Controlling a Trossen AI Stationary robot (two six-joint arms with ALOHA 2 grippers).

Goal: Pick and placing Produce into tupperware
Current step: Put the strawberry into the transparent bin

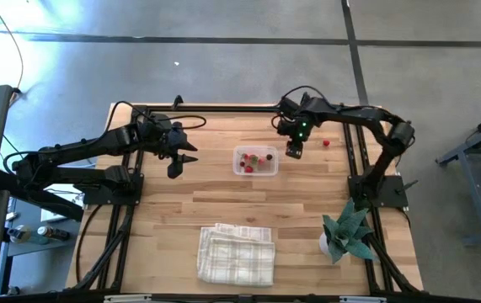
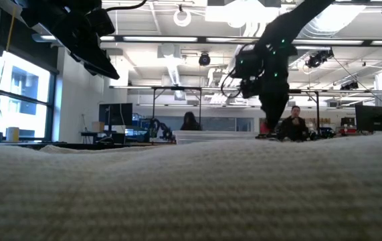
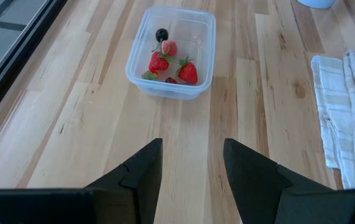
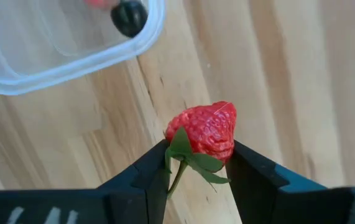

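Even, bright indoor light. Ceiling strip lights (image 2: 177,39) glare white in the low view; window (image 2: 17,100) at that view's side adds daylight. Pale bluish glare on the floor (image 1: 72,59) in the high view. Arms show as dark silhouettes against the ceiling. Foreground cloth (image 2: 191,194) is soft, out of focus. Container (image 4: 71,50) is blurred in the right wrist view; strawberry (image 4: 205,132) sharp. Shadows faint on table (image 3: 71,124).

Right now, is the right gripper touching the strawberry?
Touching. The right wrist view shows the right gripper with both fingers pressed against the sides of the strawberry, holding it above the table.
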